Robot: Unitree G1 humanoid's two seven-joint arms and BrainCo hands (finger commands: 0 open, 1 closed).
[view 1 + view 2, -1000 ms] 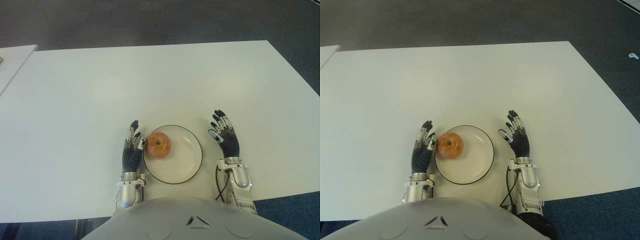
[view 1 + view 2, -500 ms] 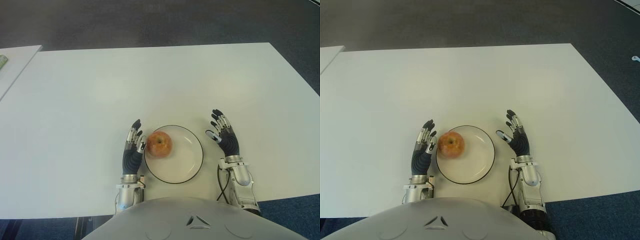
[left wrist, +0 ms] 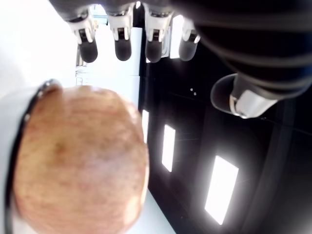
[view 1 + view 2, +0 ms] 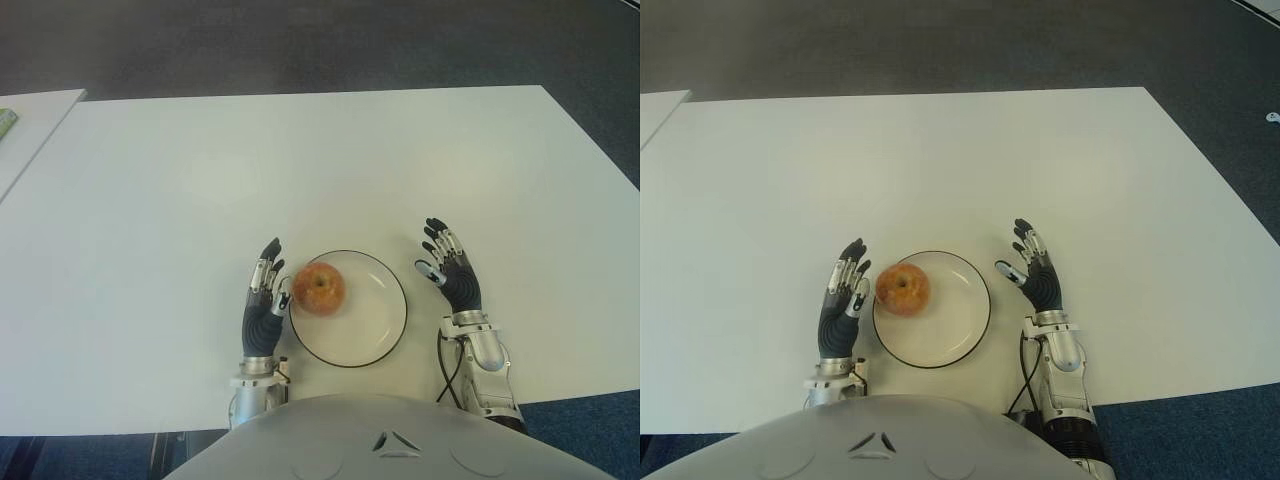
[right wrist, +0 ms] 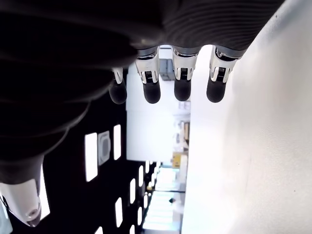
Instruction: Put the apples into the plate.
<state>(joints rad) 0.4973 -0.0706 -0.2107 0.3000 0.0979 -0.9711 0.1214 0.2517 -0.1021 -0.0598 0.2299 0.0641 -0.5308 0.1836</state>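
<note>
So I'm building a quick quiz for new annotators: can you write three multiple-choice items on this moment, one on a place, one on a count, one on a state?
1. Where does the apple lie?
A. on the plate's left part
B. on the bare table
C. in the right hand

2. How many apples show?
A. one
B. two
C. three

3. How is the left hand?
A. shut on the apple
B. open, beside the apple
C. curled into a fist

Key: 1 A, it sits inside the rim of the plate, near the left hand. 2 A, only one is in view. 3 B, its fingers are straight, holding nothing. The right hand shows right of the plate.
</note>
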